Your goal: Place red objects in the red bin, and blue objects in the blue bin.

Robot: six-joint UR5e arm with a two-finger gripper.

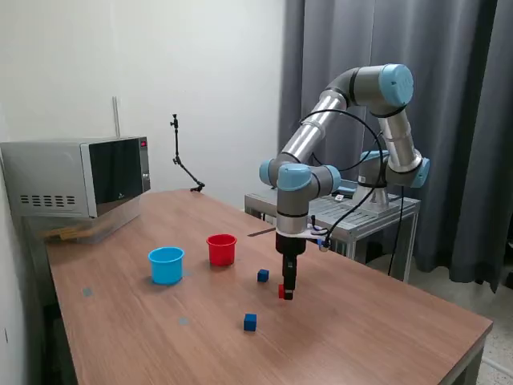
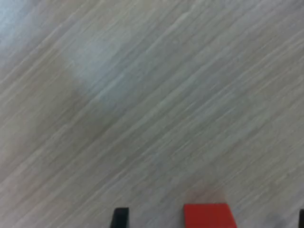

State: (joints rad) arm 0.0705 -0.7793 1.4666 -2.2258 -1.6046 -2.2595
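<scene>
Your gripper points straight down at the wooden table, its fingertips at a red cube that sits right against them on the exterior view's left side. From that camera you cannot tell whether the jaws are closed on the cube or merely beside it, nor how wide they stand.

The wrist view does not settle it. There you see blurred wood grain, the red cube cut off by the frame edge, and one dark fingertip set apart from the cube by a strip of bare wood. The other finger shows only as a sliver at the frame's corner, so you cannot read the grip.

Only the exterior view gives you the rest. One dark blue cube lies near the gripper, toward the red cup. A second blue cube lies nearer the camera, well apart from the first. The light blue cup stands just beside the red cup on the exterior view's left, both upright. You see only one red cube.

A microwave sits at the far left corner, well apart from the cups. On the exterior view's right the table edge lies well apart from the gripper, with bare wood between.
</scene>
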